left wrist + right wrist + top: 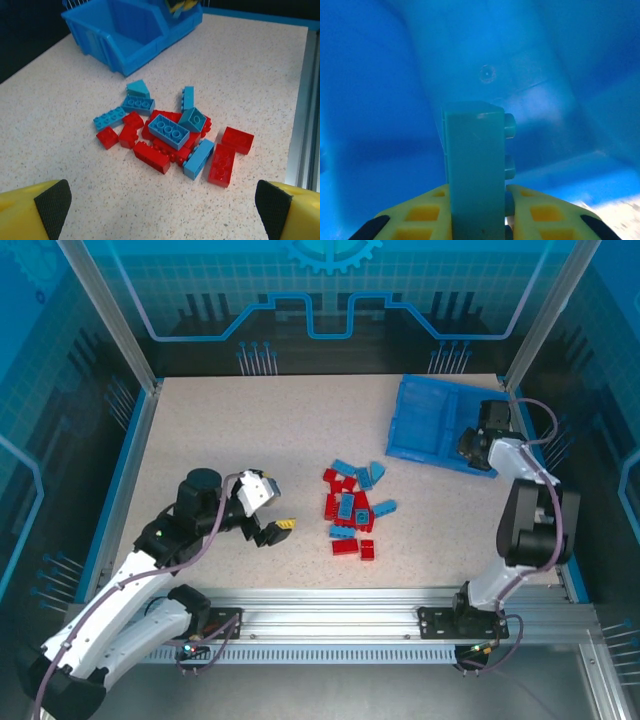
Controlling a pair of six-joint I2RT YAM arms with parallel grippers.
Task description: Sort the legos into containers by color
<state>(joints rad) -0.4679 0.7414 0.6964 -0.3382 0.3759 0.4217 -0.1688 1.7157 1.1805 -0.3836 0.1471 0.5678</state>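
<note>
Blue plastic surrounds the right end effector (479,217). It hangs inside the tray (420,430), over the right-hand compartment as far as the overhead view lets me judge. Its fingers are clamped on one light blue brick (474,150), held upright with the studs pointing sideways. The pile of legos (352,510) lies on the table (250,440), close to the tray on its near-left side. The left end effector (277,530) waits beyond the pile, farther again from the tray, with its fingers spread wide and nothing between them.

What worries me is the drop. A brick let go on its narrow edge could tip, bounce off the sloped tray floor and hop over the middle wall into the other compartment, or out onto the table. The tray looks light, so a nudge from the fingers on the way out could also slide it.

By my count there is one tray with two compartments and one brick in the grip. In the pile I see seven light blue bricks and about nine red — some red ones lie half buried, so that figure is loose.
</note>
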